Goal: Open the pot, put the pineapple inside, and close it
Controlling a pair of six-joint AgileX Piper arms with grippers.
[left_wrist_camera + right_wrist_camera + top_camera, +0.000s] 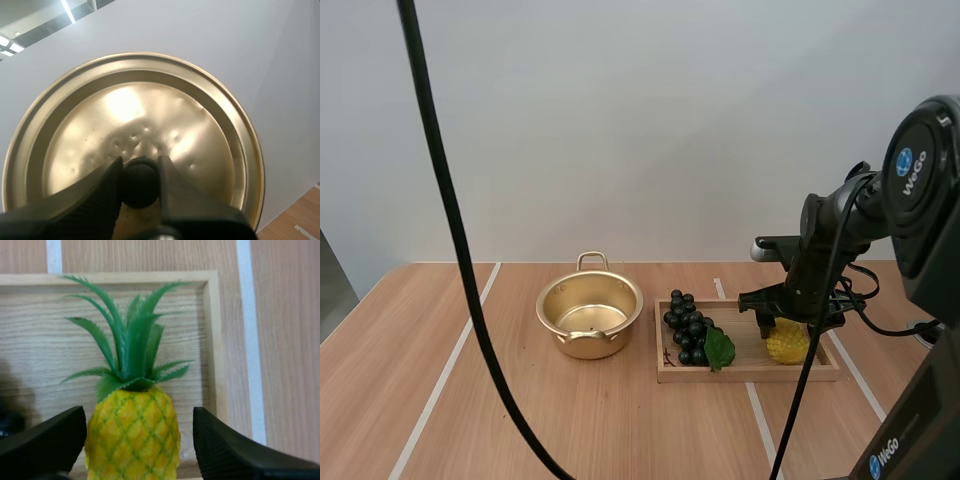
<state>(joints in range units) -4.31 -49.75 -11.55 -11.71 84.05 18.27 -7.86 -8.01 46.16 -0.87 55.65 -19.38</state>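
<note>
**Step in hand:** pot open, fruit not yet picked up; the grasp on the pineapple is being set.

**Items, counted**
- Pot (590, 315), one: gold, uncovered and empty, on the table (520, 420) just left of the tray.
- Lid (132, 125), one: gold, held up off the table by its black knob (139, 182).
- Pineapple (788, 344), one: yellow with a green crown, lying at the right end of the tray.
- Grapes (687, 328), one dark bunch with a green leaf, at the tray's left end.
- Wooden tray (750, 373), one.

**Grippers, two**
- Left gripper (140, 175): clamped on the lid's knob, one finger on each side.
- Right gripper (136, 420): fingers spread wide, straddling the pineapple's body. They appear not quite in contact, though the left-hand gap is too slim to judge.

**Next move, as judged:** bring the right fingers together on the fruit's body below the crown, lift it clear of the tray rim, and carry it left over the grapes to the pot. The lid goes back on last.
</note>
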